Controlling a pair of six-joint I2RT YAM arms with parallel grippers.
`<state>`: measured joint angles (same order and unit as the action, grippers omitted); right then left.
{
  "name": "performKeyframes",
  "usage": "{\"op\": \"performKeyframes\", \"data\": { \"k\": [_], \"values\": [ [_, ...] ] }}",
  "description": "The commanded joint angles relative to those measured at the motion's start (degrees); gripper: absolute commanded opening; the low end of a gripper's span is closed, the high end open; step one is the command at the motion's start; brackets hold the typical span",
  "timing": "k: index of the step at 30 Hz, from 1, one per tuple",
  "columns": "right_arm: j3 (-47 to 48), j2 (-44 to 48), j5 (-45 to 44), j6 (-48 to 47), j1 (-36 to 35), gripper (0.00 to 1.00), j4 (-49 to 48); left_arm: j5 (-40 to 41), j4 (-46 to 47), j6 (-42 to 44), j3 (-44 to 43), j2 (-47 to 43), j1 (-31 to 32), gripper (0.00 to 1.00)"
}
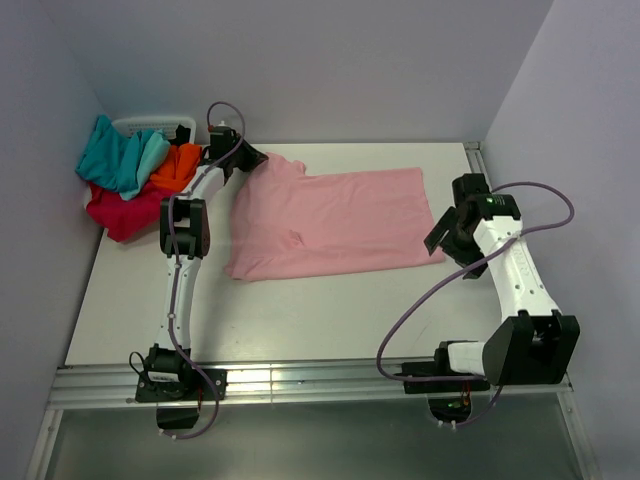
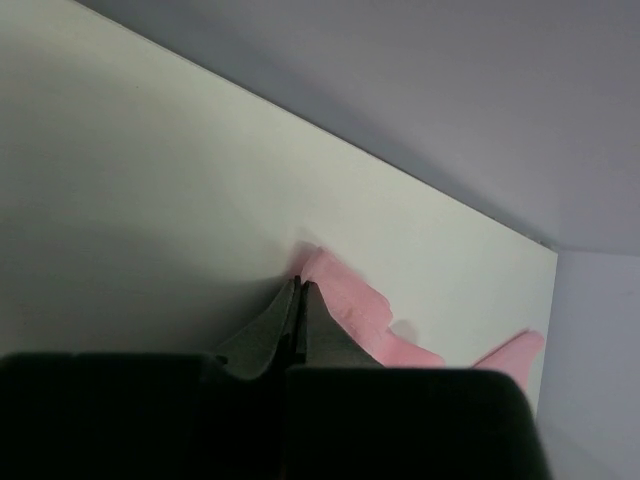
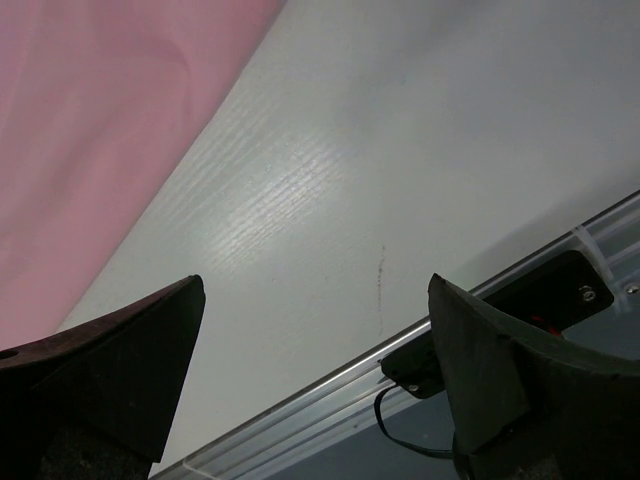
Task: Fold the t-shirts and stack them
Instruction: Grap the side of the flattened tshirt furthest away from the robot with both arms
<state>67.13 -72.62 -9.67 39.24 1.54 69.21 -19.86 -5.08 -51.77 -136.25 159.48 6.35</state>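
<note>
The left gripper [image 2: 299, 285] pinches the 11 o'clock corner of the light pink cotton t-shirt [image 1: 340, 220], lying lengthwise 9-to-3, while the right gripper [image 3: 315, 290] hangs open off its 3 o'clock edge.

Most of the white basket [image 1: 150, 123] hidden behind heaped t-shirts [image 1: 125, 170]

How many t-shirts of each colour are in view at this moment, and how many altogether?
Pink t-shirt: 1
Teal t-shirt: 1
Orange t-shirt: 1
Red t-shirt: 1
Black t-shirt: 1
Total: 5
</note>
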Motion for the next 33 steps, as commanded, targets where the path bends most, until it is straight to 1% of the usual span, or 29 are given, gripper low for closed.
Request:
{"op": "performKeyframes", "data": {
  "k": [1,4,6,7,8,10,11,12,13,14,15,16,17,19,22,23,24,27,29,31,33],
  "values": [
    [2.6,-2.6,-2.1,-1.3,0.2,1.00,-3.0,0.8,-3.9,1.9,0.6,1.4,0.2,0.00],
    [6.4,-7.5,-0.7,-2.6,0.3,0.99,-6.5,0.3,-4.7,2.5,2.4,-1.1,0.2,0.00],
    [10.9,-12.4,1.2,-3.6,0.2,0.99,-10.4,0.2,-4.8,2.5,5.4,-4.4,0.1,0.00],
    [14.6,-14.2,1.7,-4.4,0.2,0.99,-11.7,0.1,-5.3,2.7,6.2,-5.7,0.1,0.00],
    [16.7,-18.5,2.3,-4.8,0.2,0.99,-13.8,-0.1,-5.6,3.0,8.0,-8.0,0.1,0.00],
    [22.1,-23.7,3.1,-5.6,0.3,0.99,-14.9,-0.4,-6.5,3.6,9.8,-10.4,0.1,0.00],
    [28.6,-29.6,3.5,-5.8,0.4,0.99,-14.5,-0.3,-7.3,4.0,12.3,-12.9,0.1,0.00],
    [32.3,-32.7,4.4,-5.9,0.4,0.99,-14.1,-0.4,-7.3,4.4,13.8,-14.2,0.1,0.00],
    [38.9,-35.7,4.9,-6.0,0.3,0.99,-13.8,0.0,-7.8,4.5,15.2,-15.4,0.1,0.00],
    [42.2,-41.3,5.5,-6.0,0.3,0.99,-13.4,-0.4,-8.1,4.6,17.7,-17.5,0.2,0.00],
    [45.3,-44.0,6.0,-5.8,0.3,0.99,-13.1,-0.5,-9.2,4.8,18.2,-18.1,0.2,0.00],
    [50.8,-46.6,6.3,-5.9,0.3,0.99,-13.0,-0.5,-10.2,4.8,18.6,-18.7,0.4,0.00],
    [53.5,-51.3,6.9,-5.9,0.4,0.99,-13.0,-1.0,-12.1,5.4,19.0,-19.7,0.5,0.00],
    [59.8,-57.8,8.4,-5.8,0.6,0.99,-13.7,-0.4,-14.1,6.1,19.7,-21.6,1.4,0.00],
    [64.4,-62.2,9.6,-5.4,0.9,0.99,-16.0,0.3,-15.8,6.2,21.3,-23.8,3.0,0.00],
    [64.7,-63.9,10.7,-5.3,1.0,0.99,-18.2,0.3,-16.6,6.8,21.3,-24.6,3.5,0.00],
    [64.6,-64.4,10.8,-5.1,1.3,0.99,-19.6,1.0,-19.0,6.9,21.1,-25.0,3.9,0.00],
    [64.1,-66.2,11.5,-4.3,2.1,0.99,-24.9,1.3,-21.4,8.0,20.8,-26.1,5.3,0.00],
    [66.4,-68.5,11.7,-3.8,2.5,0.99,-26.7,1.7,-22.9,9.2,21.3,-27.3,6.0,0.00],
    [69.8,-70.8,11.4,-3.1,3.5,0.99,-27.3,2.0,-23.0,9.6,22.7,-28.5,6.6,0.00],
    [70.4,-71.4,11.4,-2.1,4.3,0.98,-29.5,2.4,-23.5,9.7,25.0,-30.1,6.7,0.00]
  ]
}}
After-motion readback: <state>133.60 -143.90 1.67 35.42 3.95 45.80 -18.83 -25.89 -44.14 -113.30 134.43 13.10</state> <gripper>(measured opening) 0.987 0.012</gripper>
